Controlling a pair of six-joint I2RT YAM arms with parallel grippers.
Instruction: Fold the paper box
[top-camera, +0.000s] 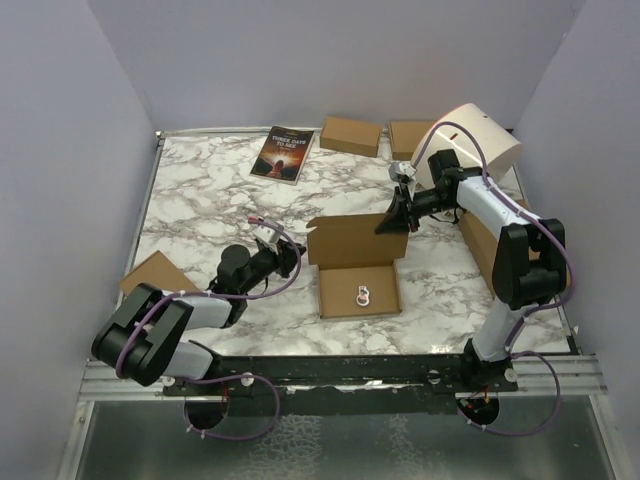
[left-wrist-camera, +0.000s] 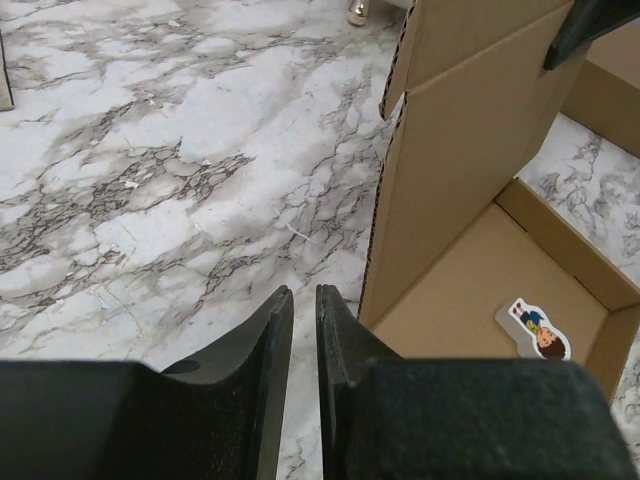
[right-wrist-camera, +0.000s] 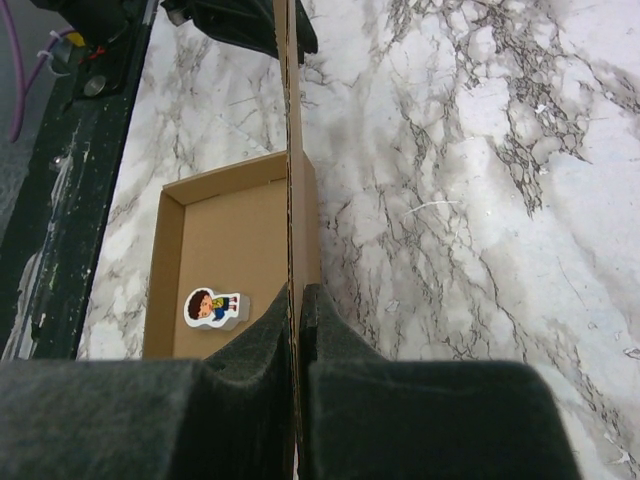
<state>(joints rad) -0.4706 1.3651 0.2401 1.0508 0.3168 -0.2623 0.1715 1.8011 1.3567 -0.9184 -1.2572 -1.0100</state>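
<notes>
Paper box (top-camera: 355, 270): on the worktop (top-camera: 200, 200), on the near side of the book (top-camera: 283, 153).
Done: tray walls (right-wrist-camera: 163, 260) up, lid (top-camera: 350, 240) standing straight.
To do: I think, shut the lid and tuck it.
Right pincer (right-wrist-camera: 297, 300): squeezed tight on the lid's edge.
Left pincer (left-wrist-camera: 300, 300): almost closed, holding nothing.

Brown paper box (top-camera: 357, 288) open; lid upright.
</notes>
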